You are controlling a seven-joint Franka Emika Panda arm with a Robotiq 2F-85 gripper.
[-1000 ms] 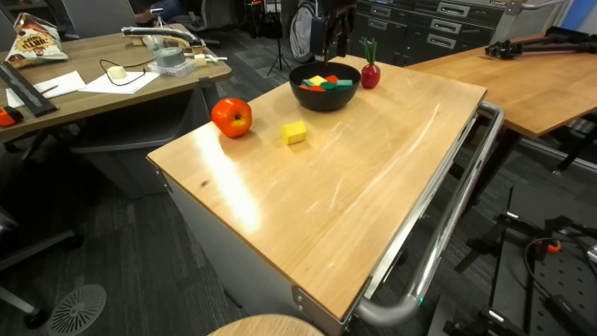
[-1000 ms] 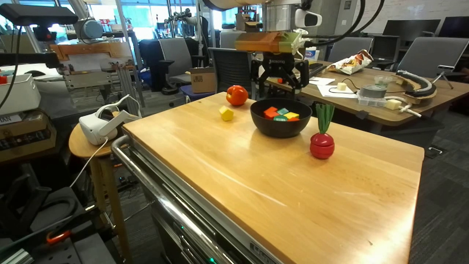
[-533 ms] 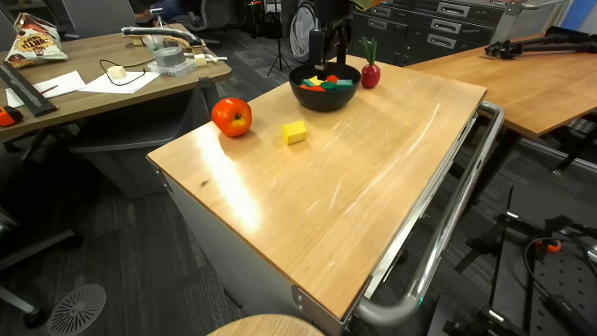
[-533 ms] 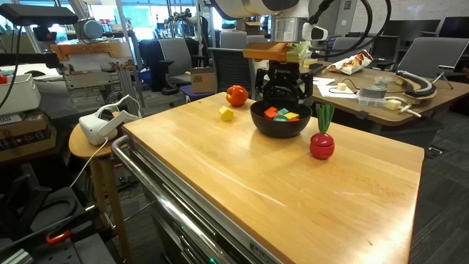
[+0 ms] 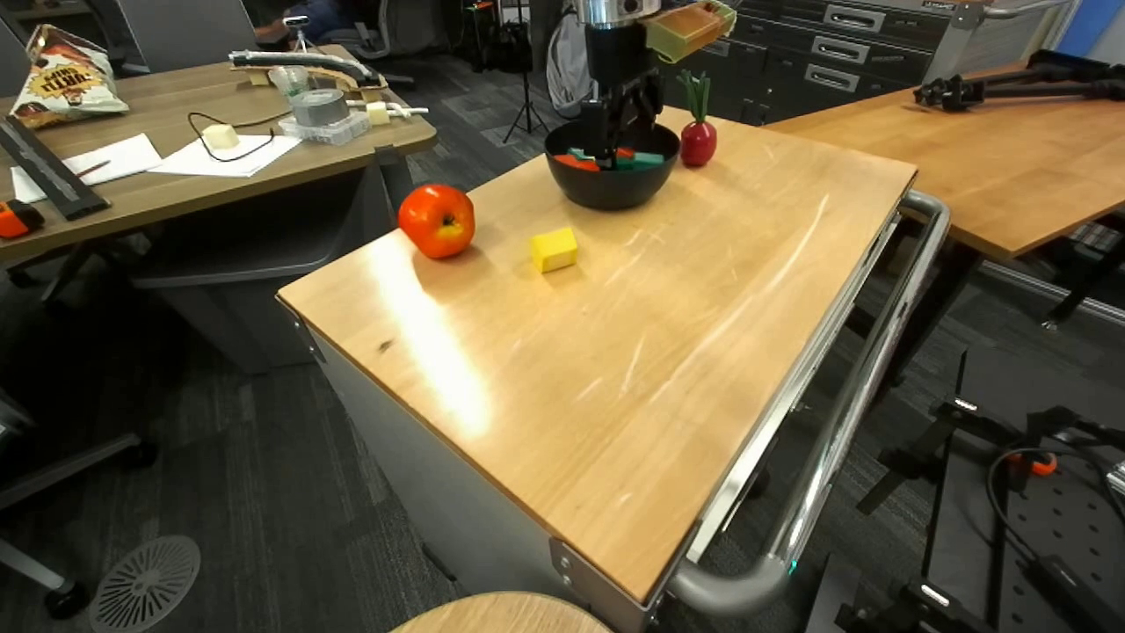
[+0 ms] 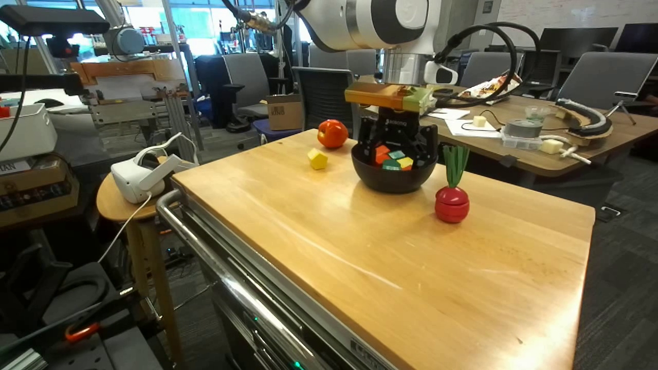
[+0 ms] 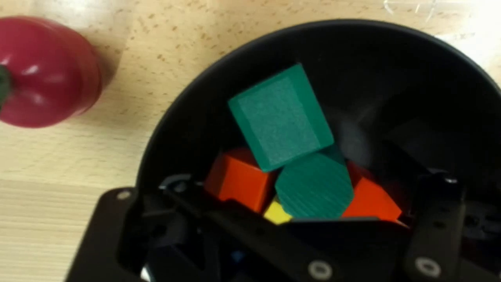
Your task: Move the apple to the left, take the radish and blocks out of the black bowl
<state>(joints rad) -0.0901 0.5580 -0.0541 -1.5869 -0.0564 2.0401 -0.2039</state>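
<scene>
Spread wide, our hand point(image 6: 396, 156) straddles blocks point(image 7: 316, 186) in the black bowl point(image 6: 393, 181).
We expect light, stiff wood, perhaps slick where painted; we would pinch one across opposite flat faces.

The wrist view's left edge crops the radish point(image 7: 51, 72).

So in an exterior view, blocks point(image 6: 391, 165) in the bowl point(image 6: 395, 182), apple point(image 6: 332, 134) and another block point(image 6: 317, 159) left of it, radish point(image 6: 452, 205) right.
</scene>
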